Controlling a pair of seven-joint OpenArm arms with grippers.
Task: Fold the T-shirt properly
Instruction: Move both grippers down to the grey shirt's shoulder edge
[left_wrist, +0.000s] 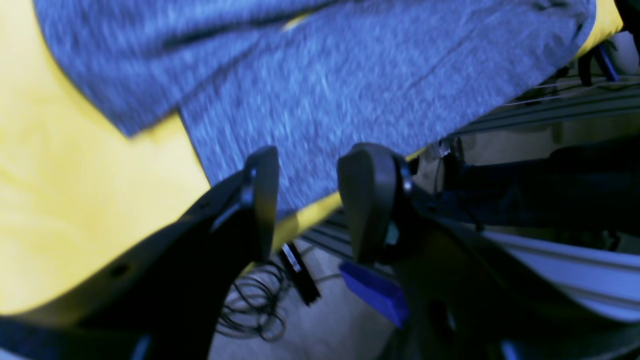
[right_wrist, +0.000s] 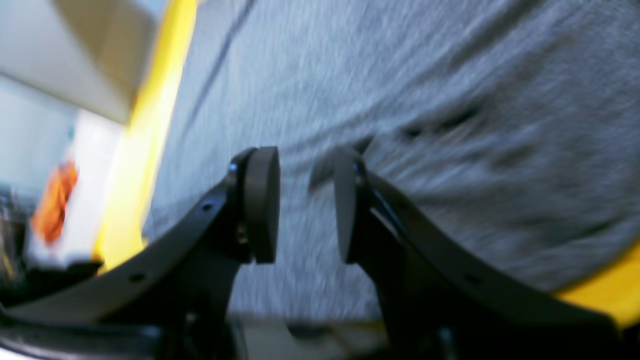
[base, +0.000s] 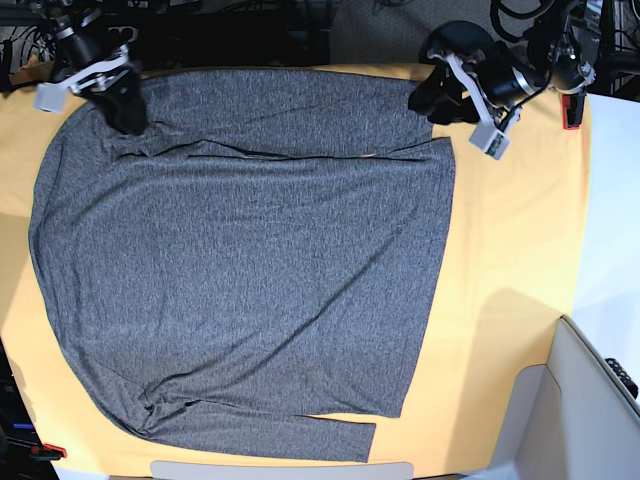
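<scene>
Most of the yellow cloth (base: 510, 260) was covered by the T-shirt (base: 240, 270), spread flat with a sleeve folded along the near hem. Farther back, both the right gripper (right_wrist: 305, 200) and left gripper (left_wrist: 307, 200) hovered over its far edge, jaws spread, pinching nothing.

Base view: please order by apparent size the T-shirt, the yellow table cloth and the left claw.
1. Yellow table cloth, the shirt lies within it.
2. T-shirt.
3. Left claw, far smaller.
</scene>
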